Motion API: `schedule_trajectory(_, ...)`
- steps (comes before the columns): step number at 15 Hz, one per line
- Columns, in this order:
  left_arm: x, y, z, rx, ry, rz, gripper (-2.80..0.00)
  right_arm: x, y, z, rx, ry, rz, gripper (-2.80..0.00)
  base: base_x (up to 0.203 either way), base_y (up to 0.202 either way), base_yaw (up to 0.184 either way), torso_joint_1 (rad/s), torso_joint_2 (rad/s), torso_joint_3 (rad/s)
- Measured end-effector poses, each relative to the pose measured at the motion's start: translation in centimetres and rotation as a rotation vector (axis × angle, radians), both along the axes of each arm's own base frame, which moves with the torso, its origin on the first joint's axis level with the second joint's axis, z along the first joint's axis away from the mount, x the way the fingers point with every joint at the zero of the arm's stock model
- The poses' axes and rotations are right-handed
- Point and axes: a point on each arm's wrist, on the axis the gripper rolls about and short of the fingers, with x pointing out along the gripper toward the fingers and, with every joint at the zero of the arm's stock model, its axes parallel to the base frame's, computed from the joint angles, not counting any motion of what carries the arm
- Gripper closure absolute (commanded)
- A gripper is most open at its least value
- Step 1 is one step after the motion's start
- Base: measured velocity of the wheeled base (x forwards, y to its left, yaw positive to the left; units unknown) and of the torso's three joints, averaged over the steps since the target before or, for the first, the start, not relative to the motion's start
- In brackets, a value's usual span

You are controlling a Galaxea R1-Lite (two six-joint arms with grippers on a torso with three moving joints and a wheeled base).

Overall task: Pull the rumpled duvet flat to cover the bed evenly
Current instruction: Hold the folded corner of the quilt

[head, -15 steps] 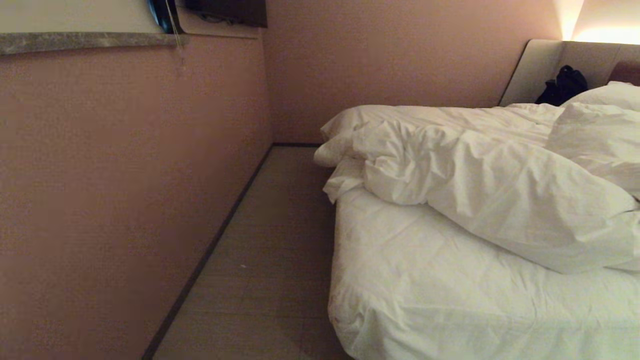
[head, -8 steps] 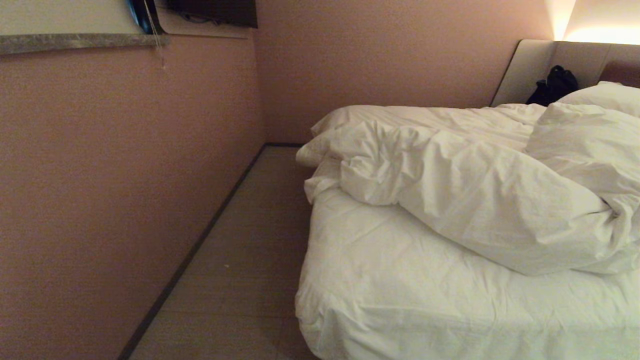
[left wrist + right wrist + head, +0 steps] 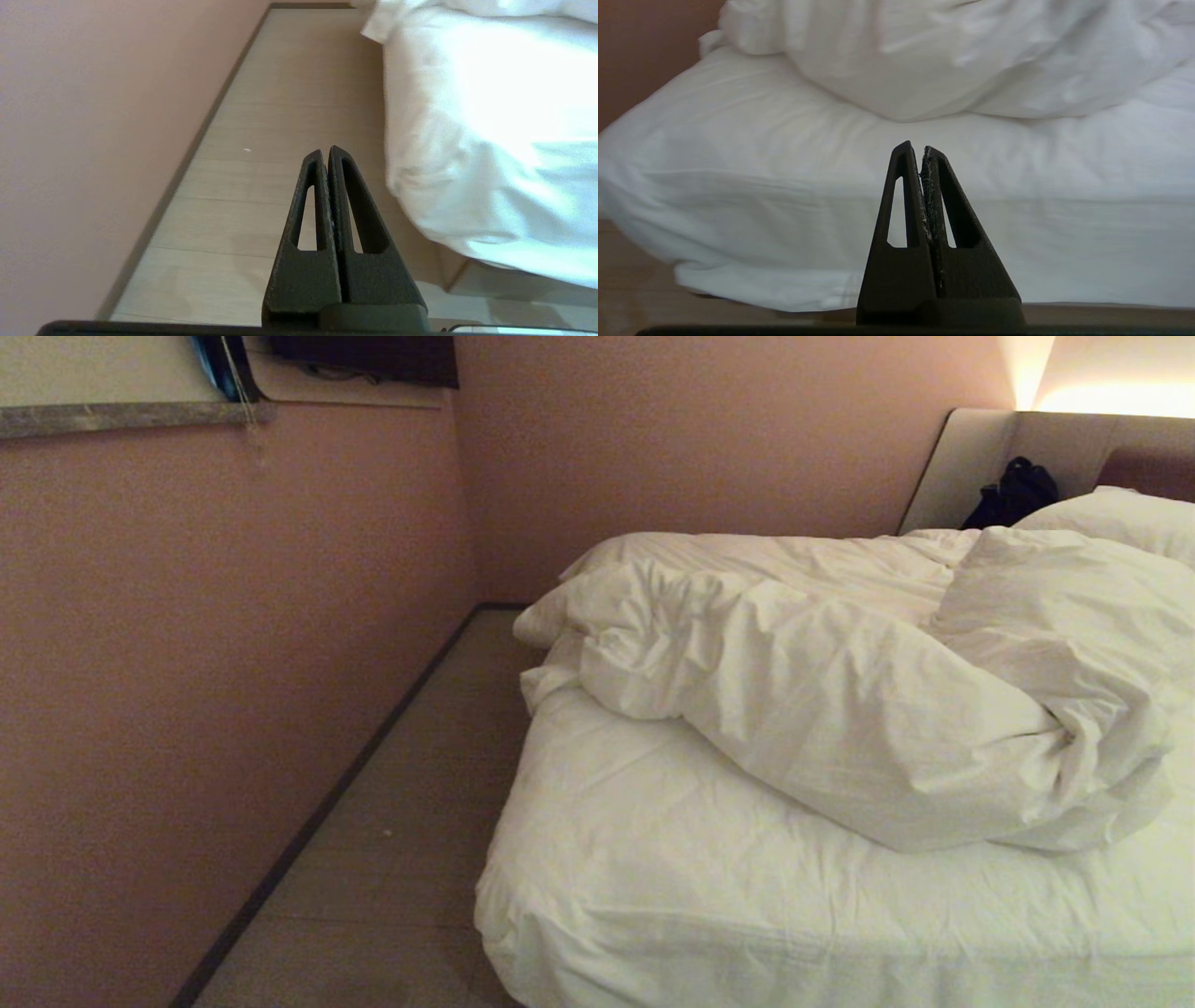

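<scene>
Black left end effector (image 3: 327, 154) and right end effector (image 3: 920, 151) closed, facing bed (image 3: 784, 186)

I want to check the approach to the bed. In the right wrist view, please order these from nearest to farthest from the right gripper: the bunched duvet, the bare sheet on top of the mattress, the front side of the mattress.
From the right gripper, shut and empty:
1. Front side of the mattress, straight ahead and low.
2. Bare sheet on top, behind that edge.
3. Duvet, heaped farther back.
</scene>
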Motion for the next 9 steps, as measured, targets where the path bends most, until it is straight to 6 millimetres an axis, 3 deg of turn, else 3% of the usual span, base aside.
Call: schedule_trajectory(9,-0.01,0.00,0.00,0.000,0.001,-0.001,0.00,0.00,0.00,0.00,0.000,0.000,0.000,0.00,0.000,-0.192,0.001,0.002,0.00,0.002)
